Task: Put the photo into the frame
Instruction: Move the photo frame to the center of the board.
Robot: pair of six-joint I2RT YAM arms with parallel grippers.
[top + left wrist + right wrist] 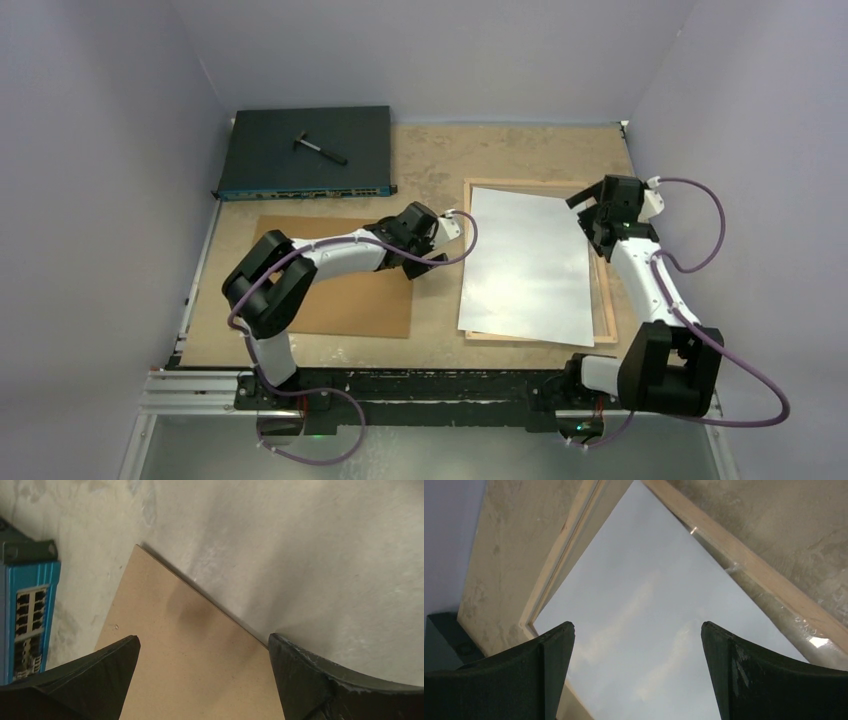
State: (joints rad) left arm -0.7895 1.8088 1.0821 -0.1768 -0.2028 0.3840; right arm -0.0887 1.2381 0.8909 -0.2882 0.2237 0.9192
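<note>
Plainly, no writing can be read: the switch [305, 150] at the far left of the counter [440, 160] shows rows of ports on its blue front [27, 615], with any markings too small to make out. A hammer lies on top of it.

The photo [527, 265] lies white back up on the frame [604, 300], which lies wood side up on the right half of the counter. The photo sits slightly askew. It covers only parts of the frame's left and near rails, while the far and right rails show.

The right tool [595, 215] hangs over the photo's far right corner, jaws spread wide and holding nothing. Its wrist view shows the tool [638, 630] above the white sheet [649, 605], with the wood rail [744, 565] and a strip of clear pane beside it.

The left tool [425, 245] is likewise released and empty, just left of the photo. It is above the far right corner of the brown board [340, 280], which lies flat on the counter; its wrist view shows the tool [202, 645] over that corner [190, 670].
</note>
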